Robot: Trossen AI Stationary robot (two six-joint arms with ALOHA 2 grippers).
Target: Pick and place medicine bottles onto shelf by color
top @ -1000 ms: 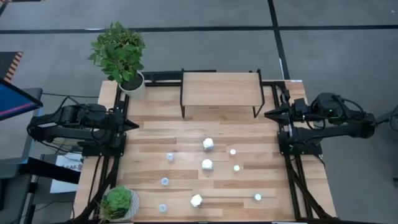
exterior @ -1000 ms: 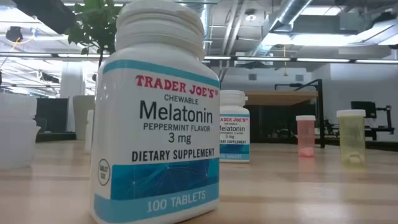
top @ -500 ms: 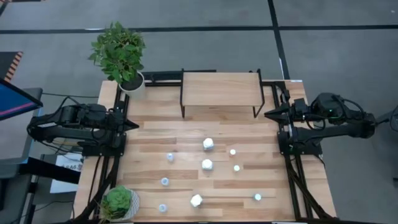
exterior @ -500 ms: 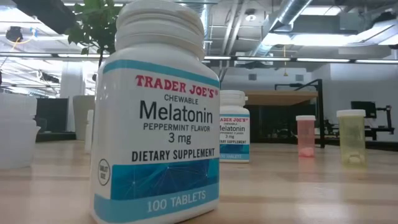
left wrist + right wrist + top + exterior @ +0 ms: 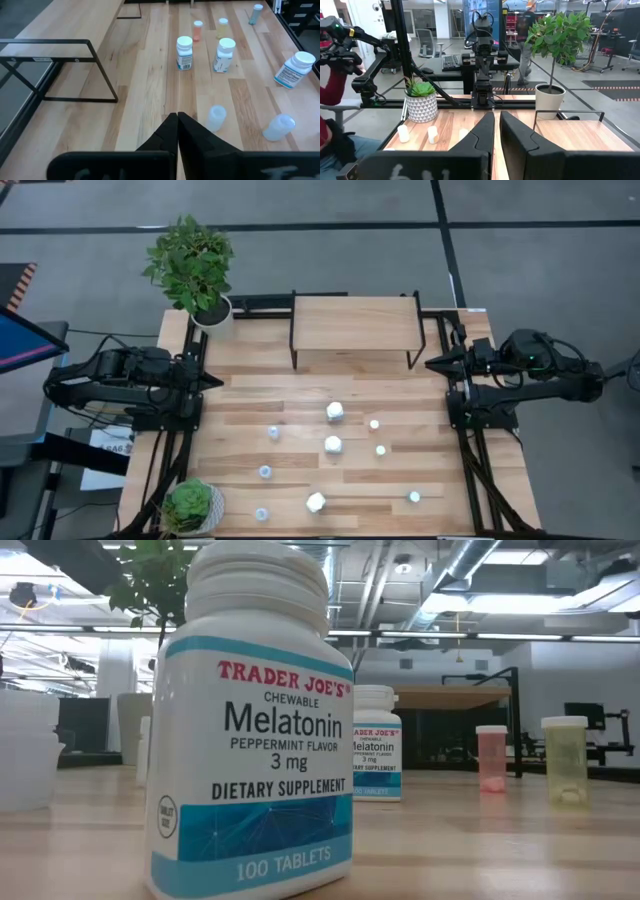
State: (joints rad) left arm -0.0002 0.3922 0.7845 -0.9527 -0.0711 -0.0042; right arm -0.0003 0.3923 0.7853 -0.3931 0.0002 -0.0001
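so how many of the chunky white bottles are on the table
3, all near the table's middle: one nearest the shelf, one just in front of it, one near the front edge. None seems hidden.

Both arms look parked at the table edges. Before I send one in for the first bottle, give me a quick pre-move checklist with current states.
1. Shelf top free of bottles: ok, bare board.
2. Left gripper empty: ok, shut on nothing at the left edge.
3. Right gripper empty: ok, nothing between the fingers, a narrow gap, at the right edge.
4. White bottles upright: ok.
5. Red-tinted bottle and yellow bottle upright: ok.
6. Pale bottles upright: ok.
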